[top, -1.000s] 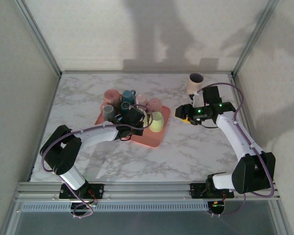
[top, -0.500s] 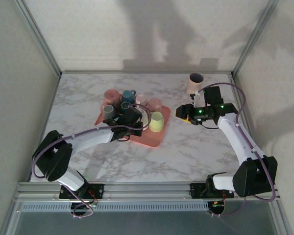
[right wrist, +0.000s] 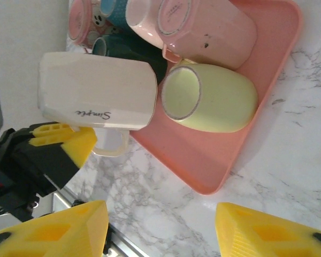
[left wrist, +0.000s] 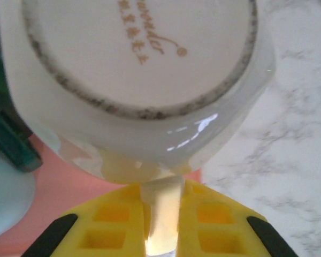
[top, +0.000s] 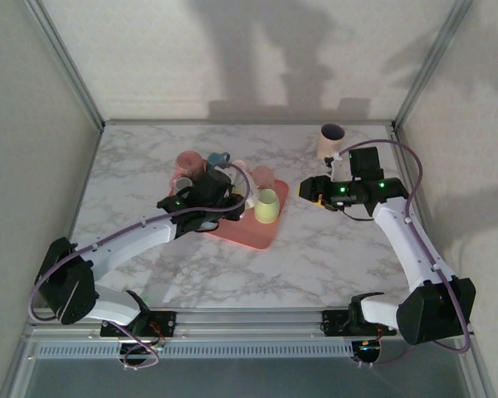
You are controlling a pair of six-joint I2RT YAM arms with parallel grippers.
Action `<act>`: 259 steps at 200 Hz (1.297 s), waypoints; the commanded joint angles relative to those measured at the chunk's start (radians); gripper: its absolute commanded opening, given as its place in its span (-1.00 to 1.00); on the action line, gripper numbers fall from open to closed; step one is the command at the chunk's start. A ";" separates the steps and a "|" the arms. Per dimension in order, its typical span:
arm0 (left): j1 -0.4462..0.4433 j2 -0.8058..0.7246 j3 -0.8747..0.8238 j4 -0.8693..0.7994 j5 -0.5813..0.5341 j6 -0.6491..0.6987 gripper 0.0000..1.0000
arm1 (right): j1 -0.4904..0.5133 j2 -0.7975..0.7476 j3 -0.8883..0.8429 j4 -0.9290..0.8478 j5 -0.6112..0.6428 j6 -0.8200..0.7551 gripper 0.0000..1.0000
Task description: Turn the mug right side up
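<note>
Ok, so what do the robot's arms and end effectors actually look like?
The left arm and right arm are white tubes with black joints, each trailed by a looping purple cable. The left end effector and right end effector have yellow fingers moulded with square recesses, backed in black. Small green lights glow near the right wrist.

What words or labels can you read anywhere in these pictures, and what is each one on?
"Simple": dark script on the side of the cream mug, right wrist view.
"...vender": gold script on that mug's base in the left wrist view; its start is cut off by the frame edge.
Small gold characters beside that script: too small to read.
A mark on the base of the pink mug: too blurred to read.
</note>
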 commanded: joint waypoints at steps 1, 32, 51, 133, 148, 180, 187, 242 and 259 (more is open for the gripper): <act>-0.007 -0.071 0.089 0.093 0.050 -0.034 -1.00 | 0.003 -0.034 -0.003 0.014 -0.052 0.022 0.12; -0.007 -0.084 0.138 0.116 0.095 -0.055 -1.00 | 0.002 -0.056 -0.007 0.033 -0.078 0.041 0.12; -0.006 -0.091 0.157 0.138 0.111 -0.068 -1.00 | 0.001 -0.070 -0.009 0.052 -0.102 0.057 0.12; 0.041 -0.107 0.150 0.300 0.205 -0.187 -1.00 | -0.008 -0.094 -0.020 0.160 -0.213 0.153 0.13; 0.047 -0.116 0.134 0.361 0.219 -0.215 -1.00 | -0.009 -0.092 -0.040 0.215 -0.243 0.194 0.13; 0.057 -0.138 0.091 0.501 0.258 -0.267 -1.00 | -0.008 -0.096 -0.093 0.363 -0.304 0.300 0.15; 0.058 -0.143 0.080 0.536 0.262 -0.279 -1.00 | -0.008 -0.098 -0.110 0.409 -0.324 0.326 0.17; 0.072 -0.178 -0.097 0.951 0.270 -0.451 -1.00 | -0.005 -0.123 -0.215 0.784 -0.384 0.529 0.15; 0.072 -0.170 -0.128 1.024 0.277 -0.497 -1.00 | -0.001 -0.113 -0.228 0.886 -0.403 0.592 0.16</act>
